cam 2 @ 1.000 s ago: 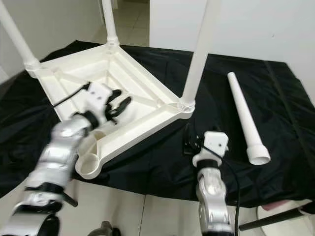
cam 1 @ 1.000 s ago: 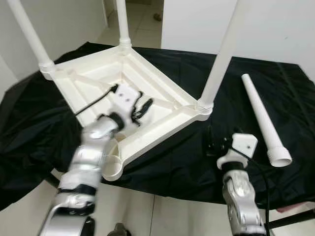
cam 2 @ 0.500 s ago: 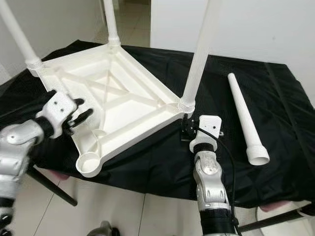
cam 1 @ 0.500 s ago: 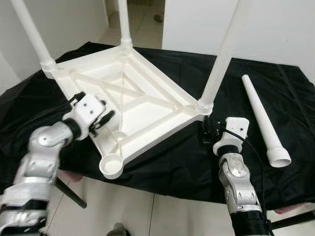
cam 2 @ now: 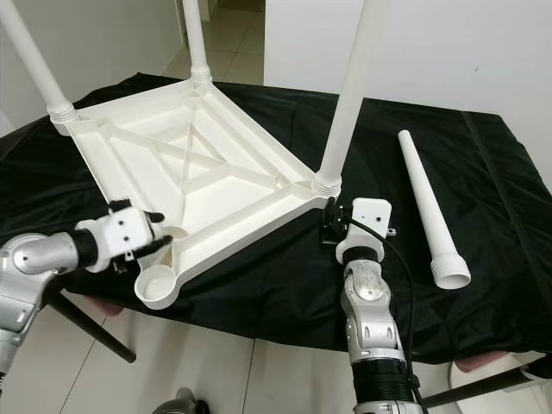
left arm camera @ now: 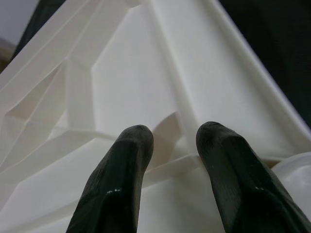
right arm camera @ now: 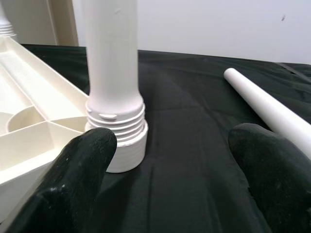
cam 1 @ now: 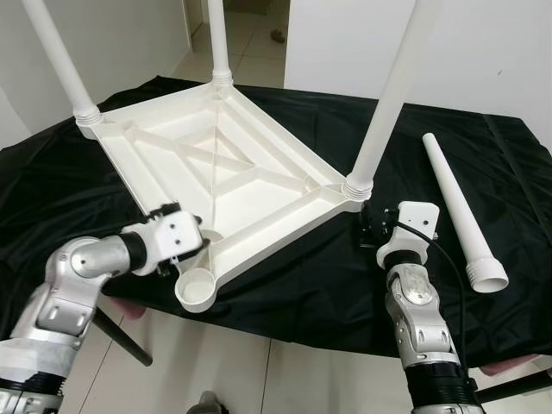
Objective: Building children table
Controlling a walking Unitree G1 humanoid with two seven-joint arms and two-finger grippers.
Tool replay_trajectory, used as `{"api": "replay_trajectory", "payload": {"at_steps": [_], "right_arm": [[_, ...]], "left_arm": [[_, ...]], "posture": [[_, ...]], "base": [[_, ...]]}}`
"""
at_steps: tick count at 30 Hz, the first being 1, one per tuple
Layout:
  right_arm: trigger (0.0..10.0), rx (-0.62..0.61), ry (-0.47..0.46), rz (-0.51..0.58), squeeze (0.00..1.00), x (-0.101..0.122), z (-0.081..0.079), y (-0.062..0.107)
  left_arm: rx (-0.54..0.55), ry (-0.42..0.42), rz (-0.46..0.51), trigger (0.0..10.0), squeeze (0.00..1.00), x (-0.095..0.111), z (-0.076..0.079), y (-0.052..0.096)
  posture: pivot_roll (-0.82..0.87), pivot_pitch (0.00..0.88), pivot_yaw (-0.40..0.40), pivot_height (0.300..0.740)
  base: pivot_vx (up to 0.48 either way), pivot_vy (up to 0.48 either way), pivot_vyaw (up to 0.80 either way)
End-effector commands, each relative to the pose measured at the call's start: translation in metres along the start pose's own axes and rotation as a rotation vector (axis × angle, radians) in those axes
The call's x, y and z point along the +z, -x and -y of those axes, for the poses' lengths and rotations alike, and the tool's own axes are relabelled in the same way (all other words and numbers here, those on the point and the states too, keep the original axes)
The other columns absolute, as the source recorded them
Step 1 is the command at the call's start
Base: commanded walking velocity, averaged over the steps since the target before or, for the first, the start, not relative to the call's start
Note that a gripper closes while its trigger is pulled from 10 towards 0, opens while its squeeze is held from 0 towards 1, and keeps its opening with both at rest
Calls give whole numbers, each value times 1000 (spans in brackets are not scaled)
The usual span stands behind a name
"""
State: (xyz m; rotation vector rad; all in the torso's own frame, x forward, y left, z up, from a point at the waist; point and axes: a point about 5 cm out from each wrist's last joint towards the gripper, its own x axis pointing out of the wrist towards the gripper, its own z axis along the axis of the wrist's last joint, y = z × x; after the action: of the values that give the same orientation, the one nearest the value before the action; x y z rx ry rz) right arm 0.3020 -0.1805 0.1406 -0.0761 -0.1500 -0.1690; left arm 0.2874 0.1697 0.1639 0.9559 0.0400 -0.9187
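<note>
White plastic: upside-down white plastic children's table top (cam 1: 224,172) lies on the counter, ribbed underside up, its near corner close to the front edge.
Counter: covered by a black cloth (cam 1: 285,276).
Fitted legs: three white plastic tube legs stand upright in corner sockets, far left (cam 1: 60,65), far middle (cam 1: 217,39), right (cam 1: 388,95).
Empty socket: round white corner socket (cam 1: 197,291) at the near corner holds no leg.
Loose leg: fourth white tapered leg (cam 1: 457,207) lies flat on the cloth, well apart from the table top, wide end toward the front.
Left gripper (left arm camera: 175,145): at the near-left rim just beside the empty socket, fingers (left arm camera: 121,179) slightly spread over a rib, holding nothing.
Right gripper (right arm camera: 170,145): low over the cloth near the right leg's threaded base, fingers (right arm camera: 77,174) spread wide, empty.
</note>
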Motion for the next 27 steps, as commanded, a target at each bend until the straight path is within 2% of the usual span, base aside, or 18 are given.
{"api": "replay_trajectory", "payload": {"at_steps": [1, 4, 8, 9, 12, 14, 17, 23, 26, 27], "right_arm": [[10000, -9, 5, -27, 0, -4, 1, 0], [10000, -12, 4, -27, 0, -4, 2, 0], [10000, -13, 5, -25, 0, -3, 3, 0], [10000, -15, 9, -25, 0, -4, 4, 0], [10000, -14, 12, -27, 0, -5, 5, 0], [10000, 6, 8, -16, 0, -5, 3, 1], [10000, 53, 4, -1, 0, -4, -2, 3], [10000, 86, 12, -26, 0, -11, -4, 12], [10000, 86, 12, -26, 0, -11, -4, 12], [10000, 87, 8, -28, 0, -12, -4, 13]], "left_arm": [[-43, -32, -1, 10000, 0, 1, 11, -5], [-53, -32, 4, 10000, 0, 2, 14, -8], [-27, -33, -2, 10000, 0, 0, 10, -7], [15, -16, 0, 10000, 0, 0, 2, -4], [53, 5, 4, 10000, 0, -1, -6, -1], [128, 48, 0, 10000, 0, -5, -21, 6], [166, 49, -35, 10000, 0, -12, -27, 10], [139, -10, -122, 10000, 0, -26, -21, 15], [139, -10, -122, 10000, 0, -26, -21, 15], [122, -35, -138, 10000, 0, -28, -17, 14]], "posture": [[143, 8, 0, 740], [135, 4, -3, 740], [134, 2, -4, 740], [131, 0, -7, 740], [131, 0, -8, 740], [134, 0, -13, 740], [137, 0, -17, 740], [143, 0, -24, 740], [143, 0, -24, 740], [140, 0, -23, 740]], "base": [[0, 0, 0], [0, 0, 0], [0, 0, 0], [0, 0, 0], [0, 0, 0], [0, 0, 0], [0, 0, 0], [0, 0, 0], [0, 0, 0], [0, 0, 0]]}}
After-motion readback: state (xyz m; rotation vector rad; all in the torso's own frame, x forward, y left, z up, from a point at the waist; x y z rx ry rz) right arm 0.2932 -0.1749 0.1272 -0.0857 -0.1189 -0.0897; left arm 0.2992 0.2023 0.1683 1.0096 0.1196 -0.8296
